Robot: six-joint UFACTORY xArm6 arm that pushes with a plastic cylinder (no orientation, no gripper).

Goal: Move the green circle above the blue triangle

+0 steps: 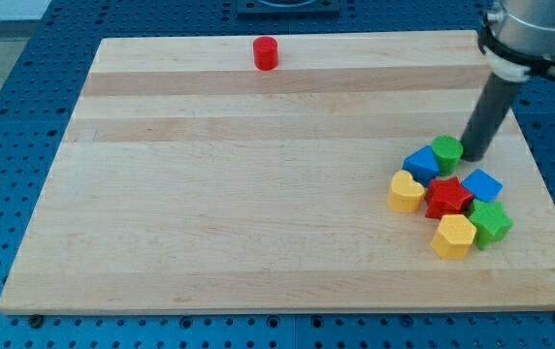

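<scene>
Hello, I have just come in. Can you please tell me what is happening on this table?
A robot arm is pushing small blocks on a wooden board with a dark rod. My tip is right beside the green circle, on its right in the view. The blue triangle sits just left of and below that circle, seemingly touching it, in a cluster at the view's right. A red cylinder stands alone near the view's top.

A wooden board is lying on a blue pegboard table. At the right of the frame the rod is reaching down, my tip sitting just right of the green circle. The blue triangle is touching the circle's lower left. A red cylinder is standing alone near the top.
</scene>
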